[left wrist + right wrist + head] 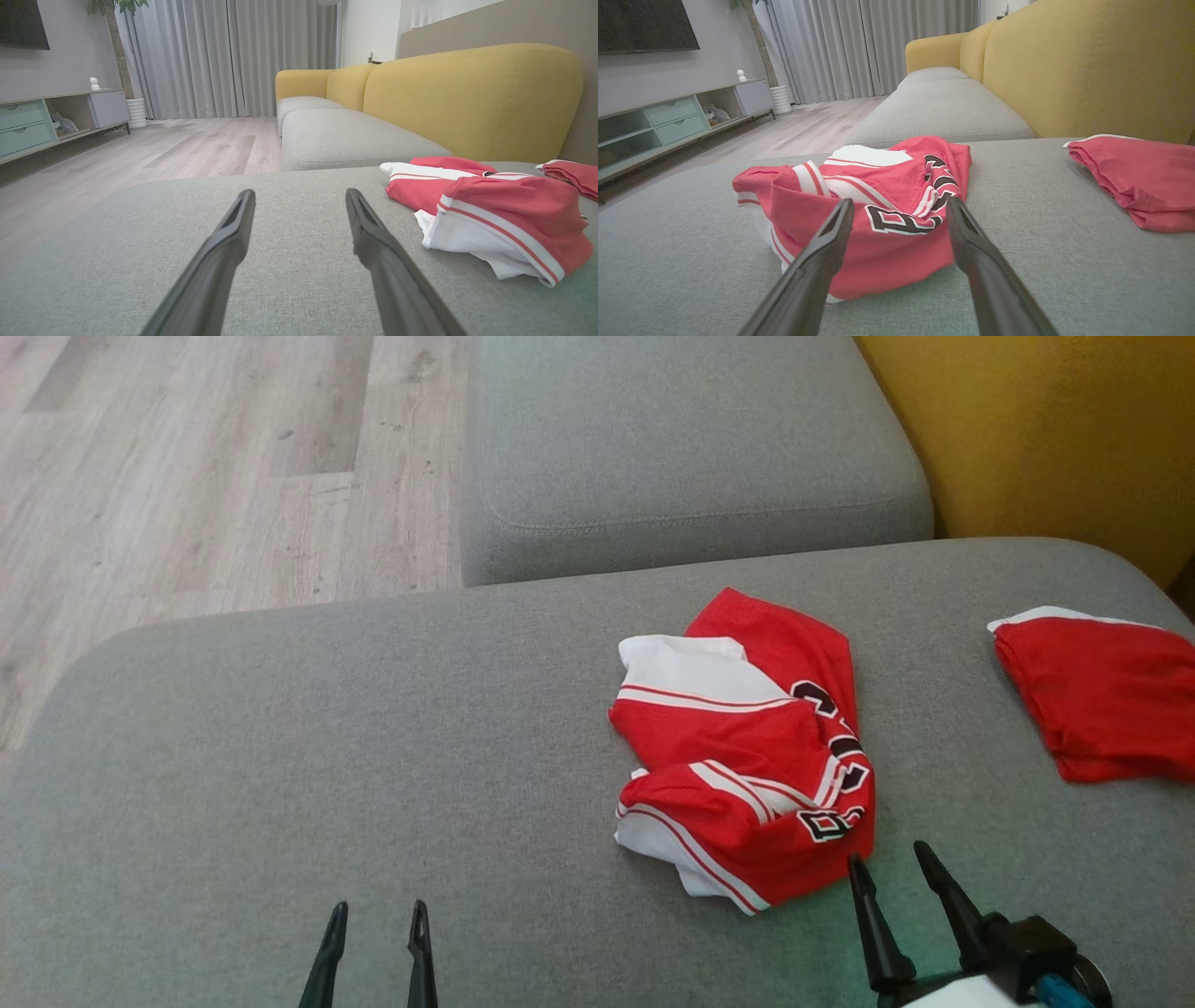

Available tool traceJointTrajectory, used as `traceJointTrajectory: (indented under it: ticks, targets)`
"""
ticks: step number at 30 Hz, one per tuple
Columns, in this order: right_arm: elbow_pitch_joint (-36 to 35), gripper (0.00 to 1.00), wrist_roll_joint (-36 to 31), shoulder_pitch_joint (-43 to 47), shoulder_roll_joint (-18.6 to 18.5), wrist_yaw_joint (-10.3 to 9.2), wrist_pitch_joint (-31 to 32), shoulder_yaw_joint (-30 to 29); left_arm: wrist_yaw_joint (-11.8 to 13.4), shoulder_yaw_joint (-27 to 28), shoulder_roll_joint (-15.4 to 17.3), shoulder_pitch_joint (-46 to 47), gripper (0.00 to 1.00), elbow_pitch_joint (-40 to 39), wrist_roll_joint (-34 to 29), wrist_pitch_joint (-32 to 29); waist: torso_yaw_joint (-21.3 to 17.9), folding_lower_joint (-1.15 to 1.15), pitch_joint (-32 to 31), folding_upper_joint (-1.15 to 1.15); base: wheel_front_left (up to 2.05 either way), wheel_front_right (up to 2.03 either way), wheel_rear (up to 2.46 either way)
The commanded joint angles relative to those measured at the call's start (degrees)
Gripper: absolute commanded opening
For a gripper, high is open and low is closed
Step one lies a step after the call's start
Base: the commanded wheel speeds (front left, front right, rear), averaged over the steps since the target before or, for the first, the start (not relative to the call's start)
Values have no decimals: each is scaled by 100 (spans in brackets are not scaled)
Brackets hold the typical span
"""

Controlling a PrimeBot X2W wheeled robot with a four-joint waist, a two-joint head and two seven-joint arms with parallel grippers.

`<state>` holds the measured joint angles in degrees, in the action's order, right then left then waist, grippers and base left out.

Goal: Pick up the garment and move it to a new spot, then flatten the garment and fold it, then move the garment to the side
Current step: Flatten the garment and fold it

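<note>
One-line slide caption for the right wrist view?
Open right gripper points at a crumpled red-and-white jersey on the grey sofa seat; second red garment lies apart.

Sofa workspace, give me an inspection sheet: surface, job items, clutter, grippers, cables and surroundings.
Surface: grey sofa cushion, flat fabric.
Job's things: crumpled red and white jersey, right of centre, not yet flattened.
Clutter: second red garment near the right edge, apart from the jersey.
Grippers: left gripper open over bare cushion; right gripper open at the jersey's near edge, holding nothing.
Cables: blue cable at the right gripper's mount.
Surroundings: another grey cushion, yellow backrest, wood floor, curtains, low cabinet.
</note>
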<state>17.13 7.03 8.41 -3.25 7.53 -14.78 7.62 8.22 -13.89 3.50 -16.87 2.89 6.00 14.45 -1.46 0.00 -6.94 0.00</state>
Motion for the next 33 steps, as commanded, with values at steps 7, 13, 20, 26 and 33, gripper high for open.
traceJointTrajectory:
  ticks: [7, 13, 20, 26, 33]
  targets:
    - [-237, 100, -28, -419, -90, -4, -22, 173, -268, 65, -47, 557, 100, 53, -231, 55, -94, 0, 164, 0, 0, 0, 0]
    - [-267, 100, -28, -530, -108, -4, -22, 249, -675, -398, 12, 1440, 100, 956, -600, 55, -324, 0, 391, 0, 0, 0, 0]
    - [-282, 100, -29, -677, -174, -4, -22, 348, -1271, -945, 63, 2713, 100, 2330, -834, 55, -773, 0, 649, 0, 0, 0, 0]
    - [-291, 100, -5, -826, -248, -4, -22, 480, -1510, -1330, 182, 3475, 100, 3259, -793, 55, -1276, 0, 871, 0, 0, 0, 0]
    - [-288, 100, 24, -875, -262, -4, -22, 556, -1567, -1918, 467, 3993, 100, 3842, -596, 55, -1747, 0, 990, 0, 0, 0, 0]
